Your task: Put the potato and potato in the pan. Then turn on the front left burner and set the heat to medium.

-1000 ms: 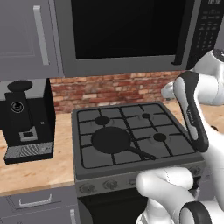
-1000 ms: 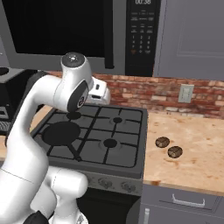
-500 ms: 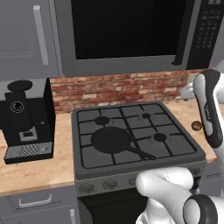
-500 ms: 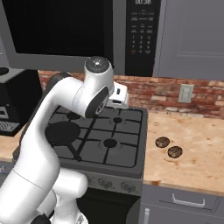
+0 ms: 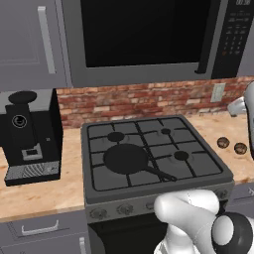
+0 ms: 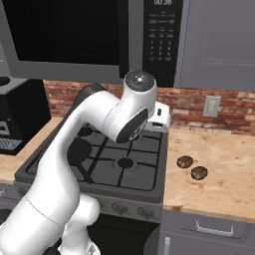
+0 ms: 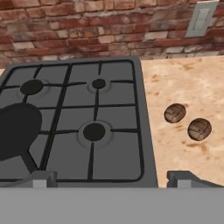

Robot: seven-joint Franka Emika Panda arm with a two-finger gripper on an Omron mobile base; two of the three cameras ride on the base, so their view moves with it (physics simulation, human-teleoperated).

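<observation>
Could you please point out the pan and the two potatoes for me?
pan [image 5: 125, 158]: left base view, centre of its black base.
nearer potato [image 7: 199, 129]: hand view, middle of its skin.
farther potato [image 7: 175, 113]: hand view, middle of its skin.

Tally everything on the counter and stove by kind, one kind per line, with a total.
Potatoes: 2, near and far, on the counter right of the stove
Pan: 1, on the front left burner
Coffee machine: 1, on the counter left of the stove
Total: 4
</observation>
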